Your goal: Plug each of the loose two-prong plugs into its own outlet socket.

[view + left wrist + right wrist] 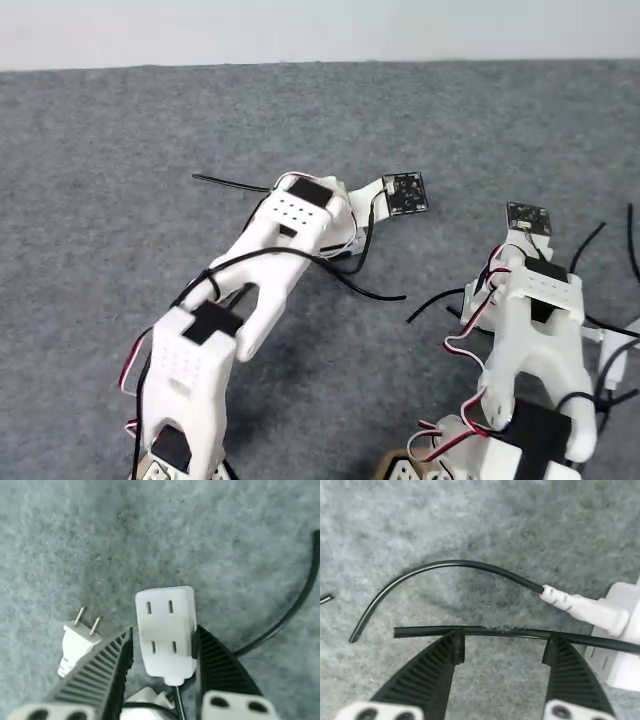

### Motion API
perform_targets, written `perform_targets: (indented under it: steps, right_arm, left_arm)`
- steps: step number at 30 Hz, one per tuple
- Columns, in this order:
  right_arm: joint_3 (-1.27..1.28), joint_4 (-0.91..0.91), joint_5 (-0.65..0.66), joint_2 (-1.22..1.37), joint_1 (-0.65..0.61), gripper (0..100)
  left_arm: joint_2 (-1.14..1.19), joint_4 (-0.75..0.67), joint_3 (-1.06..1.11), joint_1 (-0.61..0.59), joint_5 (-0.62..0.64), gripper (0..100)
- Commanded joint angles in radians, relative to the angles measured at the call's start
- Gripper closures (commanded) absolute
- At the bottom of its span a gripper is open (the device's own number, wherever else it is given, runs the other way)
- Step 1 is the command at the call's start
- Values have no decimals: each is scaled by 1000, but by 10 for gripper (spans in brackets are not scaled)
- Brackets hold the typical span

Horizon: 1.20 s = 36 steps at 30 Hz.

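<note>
A grey, felt-like surface (120,130) is spread under everything. The left arm (290,225) is stretched low toward the middle of it, and the right arm (535,320) is folded closer in, well apart from the first. Loose black cords (375,292) are trailed on the surface between the two.

Now the left gripper (163,629): its fingers (107,670) are spread, and a white outlet block (165,630) is straddled by them. The block is laid flat on the surface, with both pairs of slots turned up and unfilled. One finger is set against its side, and a thin dark gap is left at the other. Just beside that other finger a white two-prong plug (75,642) is found loose on the surface, with its prongs pointed away from the gripper. It is near the block but apart from it. A thick black cord (295,610) is curved past the block's far side.

Over to the right gripper (504,635): the fingers (427,675) are spread wide. A straight black cable (520,631) is laid across right at the fingertips. Beyond it a second white plug (580,607) is seen, with its thin black lead (440,566) arched over the surface. Its front end is met by a white block (620,665), and whether it is seated in a socket cannot be told.
</note>
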Motion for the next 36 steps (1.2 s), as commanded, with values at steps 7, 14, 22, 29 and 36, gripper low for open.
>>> perform_targets:
  steps: [7,14,22,29,36]
  right_arm:
    - [12,-27,32,-30,10,754]
    - [12,-31,37,-30,8,757]
    - [12,-33,37,-30,8,757]
    - [12,-33,37,-30,7,757]
    - [6,-50,40,13,4,757]
  left_arm:
    - [143,219,-272,-51,-81,814]
    - [224,230,-346,-44,-75,864]
    - [245,321,-387,-23,-21,975]
    - [247,348,-406,-14,-20,969]
    - [250,316,-638,-84,279,699]
